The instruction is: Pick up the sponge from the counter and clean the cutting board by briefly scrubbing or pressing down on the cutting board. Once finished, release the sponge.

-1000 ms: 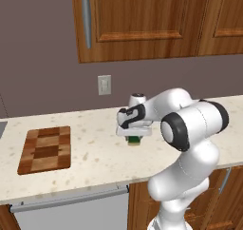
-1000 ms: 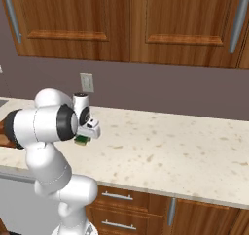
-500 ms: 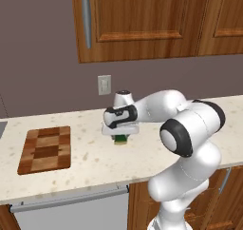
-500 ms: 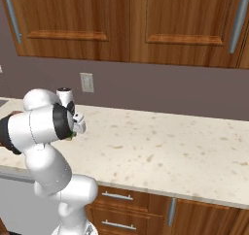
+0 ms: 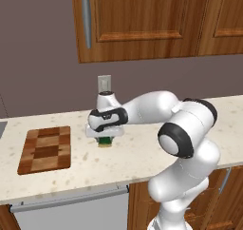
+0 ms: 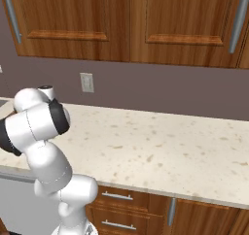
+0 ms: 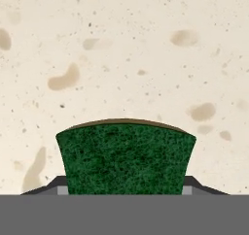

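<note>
Your gripper (image 7: 125, 190) is closed on the sponge (image 7: 126, 157), one finger (image 7: 57, 186) on each long side, so the jaws stand only as far apart as the sponge is wide. In the hand view you look straight down its dark green scrubbing face, with a thin brown-tan line of the lower layer showing along its far edge. Beyond it lies the speckled beige counter (image 7: 146, 49). From this angle you cannot tell whether the sponge touches the stone or hangs above it.

The left base view gives you what the hand view cannot: the gripper (image 5: 105, 139) points down under the white hand, and the sponge (image 5: 105, 141) shows as a small green and tan block beneath it, just above the counter (image 5: 142, 153). It may be touching; the gap is too small to judge. In this view the cutting board (image 5: 45, 148) lies flat on the counter to the left of the sponge, near but clearly apart from it, with bare counter between them. Its checkered light and dark brown blocks and reddish rim are plain to see. Behind the hand a pale wall outlet (image 5: 104, 83) sits on the grey-brown wall, under the wooden upper cabinets (image 5: 142, 20).

The right base view shows you the other side: the arm's white shoulder and dark joint stand at the left edge. To their right runs a long stretch of counter (image 6: 160, 151), with drawers (image 6: 116, 209) beneath and the same wall outlet (image 6: 87, 82) above.
</note>
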